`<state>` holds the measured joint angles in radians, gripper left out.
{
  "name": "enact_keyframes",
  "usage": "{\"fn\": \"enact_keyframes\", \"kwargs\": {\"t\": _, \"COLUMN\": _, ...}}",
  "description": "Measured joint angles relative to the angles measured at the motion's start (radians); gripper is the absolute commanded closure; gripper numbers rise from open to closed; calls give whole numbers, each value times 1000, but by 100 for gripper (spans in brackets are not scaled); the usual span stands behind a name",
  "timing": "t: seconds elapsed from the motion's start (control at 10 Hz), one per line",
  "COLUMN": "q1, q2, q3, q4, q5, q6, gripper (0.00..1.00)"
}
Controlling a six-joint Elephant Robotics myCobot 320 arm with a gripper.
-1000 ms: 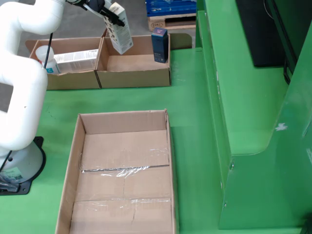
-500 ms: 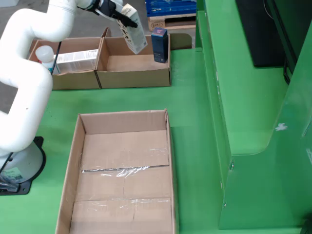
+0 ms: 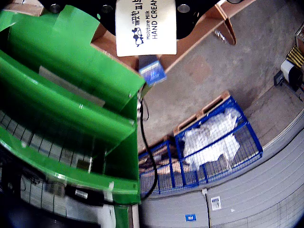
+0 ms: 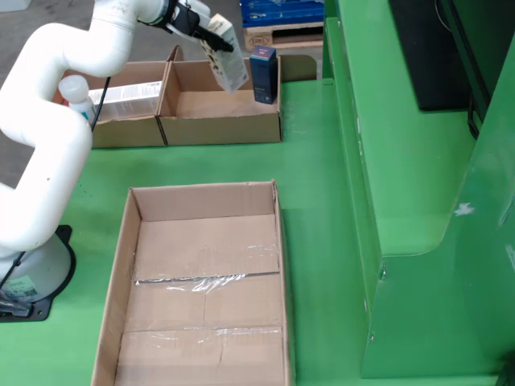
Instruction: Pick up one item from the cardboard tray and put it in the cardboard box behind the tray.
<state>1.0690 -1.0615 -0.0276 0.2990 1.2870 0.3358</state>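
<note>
The tool (image 4: 208,32) is gripping a white hand cream box (image 4: 228,56), tilting it in the air above the cardboard box (image 4: 221,121). Just beside the tool, a blue carton (image 4: 263,75) is standing upright inside that box.

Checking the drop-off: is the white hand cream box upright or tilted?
Tilted: the hand cream box hangs slanted in the gripper, above the cardboard box.

Industrial workshop or warehouse floor, bare concrete floor (image 3: 266,57), green-painted metal workbench (image 4: 322,201) with raised shelf at right, blue wire-mesh pallet cage (image 3: 213,142) on wooden pallet, grey roller door (image 3: 247,194) at far side
</note>
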Motion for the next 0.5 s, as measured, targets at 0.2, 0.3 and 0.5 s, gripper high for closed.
{"fn": "enact_keyframes", "kwargs": {"t": 0.2, "q1": 2, "q2": -23, "q3": 0, "q4": 42, "q5": -28, "q6": -12, "gripper": 100}}
{"fn": "enact_keyframes", "kwargs": {"t": 0.3, "q1": 6, "q2": -41, "q3": 0, "q4": 78, "q5": -65, "q6": -29, "gripper": 100}}
{"fn": "enact_keyframes", "kwargs": {"t": 0.5, "q1": 26, "q2": -101, "q3": -1, "q4": 163, "q5": -149, "q6": -71, "gripper": 100}}
